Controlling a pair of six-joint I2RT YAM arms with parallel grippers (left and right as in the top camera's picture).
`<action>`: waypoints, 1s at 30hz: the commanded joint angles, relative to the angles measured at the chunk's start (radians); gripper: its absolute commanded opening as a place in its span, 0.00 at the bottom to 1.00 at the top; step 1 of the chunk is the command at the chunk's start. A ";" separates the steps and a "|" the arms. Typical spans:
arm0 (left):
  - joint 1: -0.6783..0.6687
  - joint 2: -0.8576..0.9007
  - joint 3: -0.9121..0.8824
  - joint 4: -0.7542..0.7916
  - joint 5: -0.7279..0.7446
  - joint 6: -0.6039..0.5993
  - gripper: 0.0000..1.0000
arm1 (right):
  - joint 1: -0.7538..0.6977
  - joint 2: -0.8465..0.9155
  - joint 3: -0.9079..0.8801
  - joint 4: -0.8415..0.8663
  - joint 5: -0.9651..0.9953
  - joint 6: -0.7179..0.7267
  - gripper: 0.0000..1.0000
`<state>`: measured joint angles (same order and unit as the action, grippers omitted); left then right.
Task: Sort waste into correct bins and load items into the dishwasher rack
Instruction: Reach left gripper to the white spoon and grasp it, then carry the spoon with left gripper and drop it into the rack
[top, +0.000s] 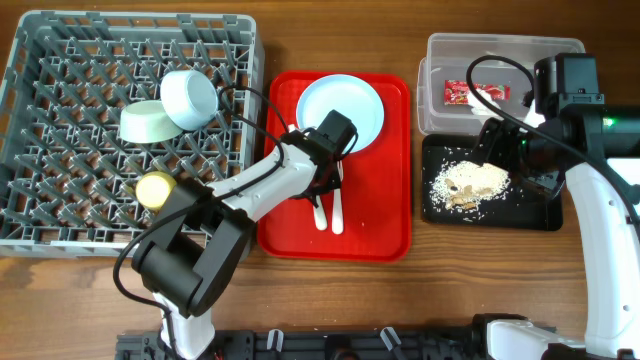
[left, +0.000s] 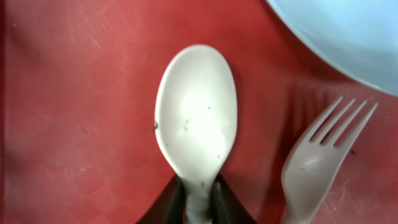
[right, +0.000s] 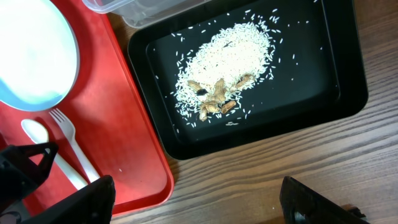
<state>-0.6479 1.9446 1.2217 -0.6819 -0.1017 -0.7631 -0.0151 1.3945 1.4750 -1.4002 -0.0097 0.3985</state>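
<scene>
My left gripper is shut on the handle of the white spoon, which lies on the red tray. The white fork lies just right of it, and the pale blue plate sits behind them. In the overhead view the left gripper is low over the spoon and fork, below the plate. My right gripper is open and empty, raised near the black tray that holds the rice-like scraps. The red-and-white wrapper lies in the clear tub.
The grey rack at the left holds a pale blue bowl, a pale green bowl and a yellow-green cup. The red tray lies between the rack and the black tray.
</scene>
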 joint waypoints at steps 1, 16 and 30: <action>0.003 0.030 -0.039 -0.002 0.040 0.000 0.11 | -0.002 -0.011 0.000 -0.004 0.013 -0.010 0.85; 0.052 -0.261 -0.037 -0.010 -0.035 0.121 0.04 | -0.002 -0.011 0.000 -0.004 0.013 -0.014 0.85; 0.432 -0.489 0.018 -0.100 -0.008 0.655 0.04 | -0.002 -0.011 0.000 -0.003 0.013 -0.018 0.85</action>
<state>-0.2756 1.4559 1.2259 -0.7856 -0.1608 -0.2440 -0.0151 1.3945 1.4750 -1.4021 -0.0097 0.3950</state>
